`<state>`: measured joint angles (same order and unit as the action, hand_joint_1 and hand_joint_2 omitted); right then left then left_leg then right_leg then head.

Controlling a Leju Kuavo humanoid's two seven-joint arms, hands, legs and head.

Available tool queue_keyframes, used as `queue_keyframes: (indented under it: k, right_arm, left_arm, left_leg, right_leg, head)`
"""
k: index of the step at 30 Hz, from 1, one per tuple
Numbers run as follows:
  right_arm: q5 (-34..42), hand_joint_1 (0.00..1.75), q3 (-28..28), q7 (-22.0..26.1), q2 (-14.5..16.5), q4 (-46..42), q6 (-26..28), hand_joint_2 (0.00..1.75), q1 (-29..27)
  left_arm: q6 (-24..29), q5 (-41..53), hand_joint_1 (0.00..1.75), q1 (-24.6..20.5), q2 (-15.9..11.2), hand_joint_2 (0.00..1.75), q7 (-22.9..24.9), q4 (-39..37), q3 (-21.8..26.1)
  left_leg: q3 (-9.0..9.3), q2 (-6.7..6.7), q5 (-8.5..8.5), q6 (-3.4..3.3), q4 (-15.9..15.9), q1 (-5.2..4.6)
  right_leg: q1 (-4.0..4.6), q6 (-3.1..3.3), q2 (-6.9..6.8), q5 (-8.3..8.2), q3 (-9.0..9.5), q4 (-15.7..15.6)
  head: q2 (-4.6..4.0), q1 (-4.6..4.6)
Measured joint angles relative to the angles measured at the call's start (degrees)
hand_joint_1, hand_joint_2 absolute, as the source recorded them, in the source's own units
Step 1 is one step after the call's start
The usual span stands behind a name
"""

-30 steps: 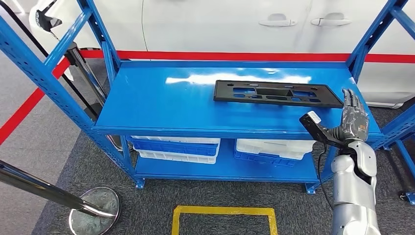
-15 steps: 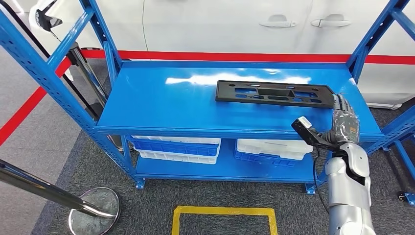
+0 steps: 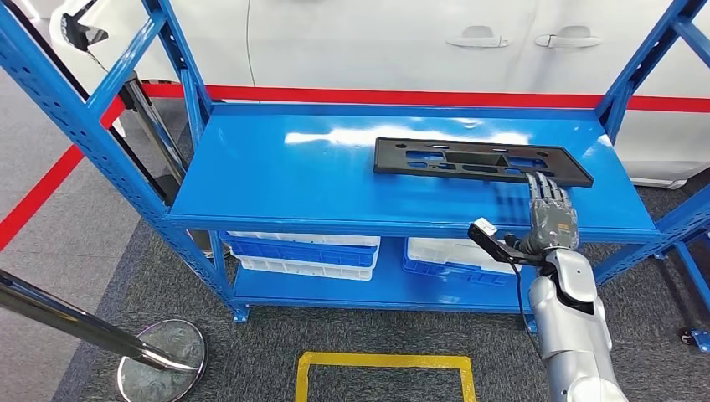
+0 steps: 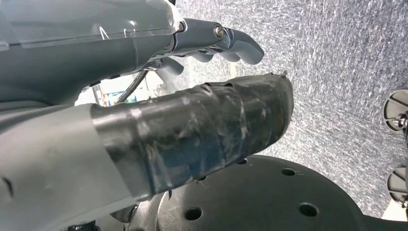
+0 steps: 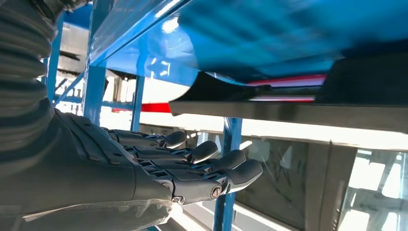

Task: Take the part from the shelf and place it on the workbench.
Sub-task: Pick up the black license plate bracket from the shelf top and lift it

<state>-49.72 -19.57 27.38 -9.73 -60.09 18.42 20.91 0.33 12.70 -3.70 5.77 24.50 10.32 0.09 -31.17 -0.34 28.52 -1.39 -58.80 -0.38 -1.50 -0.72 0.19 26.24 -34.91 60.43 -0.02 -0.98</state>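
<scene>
A flat black plastic part (image 3: 482, 160) with cut-out slots lies on the top shelf (image 3: 293, 180) of the blue rack, right of centre in the head view. The right hand (image 3: 549, 219) comes up from the lower right, palm down, its fingers (image 3: 541, 188) straight and slightly apart, holding nothing, the tips just short of the part's near edge. In its wrist view the left hand (image 4: 159, 101) holds nothing, its fingers (image 4: 238, 45) loosely bent over grey carpet (image 4: 332, 62).
</scene>
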Motion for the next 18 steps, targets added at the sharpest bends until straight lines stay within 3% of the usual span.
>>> queue_keyframes:
  k: [5,9,12,14,16,17,18]
  right_arm:
    - [-0.64,0.0,-2.11,-1.0,1.51,2.82,1.79,1.75,1.52]
    - [-0.59,0.0,-2.98,-1.0,2.67,4.43,2.41,1.75,2.15]
    - [0.16,0.0,-3.09,-0.91,3.14,4.87,2.97,1.75,2.33]
    - [1.56,0.0,-3.09,-0.66,3.13,4.91,3.16,1.75,2.5]
    - [2.98,0.0,-3.09,-0.35,2.89,4.86,2.89,1.75,2.52]
    - [3.51,0.0,-3.09,-0.2,2.73,4.75,2.61,1.75,2.48]
    - [4.01,0.0,-3.09,-0.03,2.56,4.5,2.25,1.75,2.45]
  left_arm:
    - [-0.44,0.95,0.0,-0.14,0.0,0.0,-0.16,0.0,-0.02]
    - [-0.58,1.2,0.0,-0.18,-0.08,0.0,-0.32,-0.01,-0.02]
    - [-0.66,1.28,0.0,-0.23,-0.01,0.0,-0.33,-0.01,-0.02]
    - [-0.72,1.27,0.0,-0.24,0.1,0.0,-0.33,-0.01,-0.01]
    - [-0.73,1.26,0.0,-0.21,0.13,0.0,-0.33,-0.01,0.02]
    - [-0.71,1.26,0.0,-0.17,0.13,0.0,-0.32,-0.01,0.04]
    - [-0.69,1.24,0.0,-0.13,0.13,0.0,-0.32,-0.01,0.08]
  left_leg:
    - [-0.04,-0.01,0.05,-0.04,-0.12,-0.06]
    - [-0.49,-0.08,0.11,-0.78,-0.4,-0.25]
    - [0.66,0.06,-1.0,-1.53,1.64,0.22]
    - [1.25,0.22,-1.6,-1.89,2.69,0.53]
    - [1.29,0.26,-1.54,-1.98,2.67,0.61]
    - [1.33,0.24,-1.39,-1.89,2.54,0.68]
    - [1.39,0.21,-1.14,-1.66,2.31,0.82]
  right_leg:
    - [-0.12,-0.07,-0.04,-0.06,0.03,-0.09]
    - [-0.42,-0.56,-0.15,-0.35,0.12,-0.47]
    - [-0.21,-0.98,-0.16,-0.03,0.12,-0.35]
    - [-0.24,-1.17,-0.13,2.6,-2.22,4.51]
    - [-0.39,-1.52,-0.12,5.52,-6.05,11.89]
    - [-0.55,-1.74,-0.14,5.7,-7.24,13.84]
    - [-0.73,-1.99,-0.17,4.7,-7.39,13.59]
  head:
    - [0.0,0.0]
    - [0.0,0.0]
    - [0.0,-0.02]
    - [0.0,-0.03]
    - [0.0,-0.03]
    - [0.0,-0.03]
    - [0.0,-0.03]
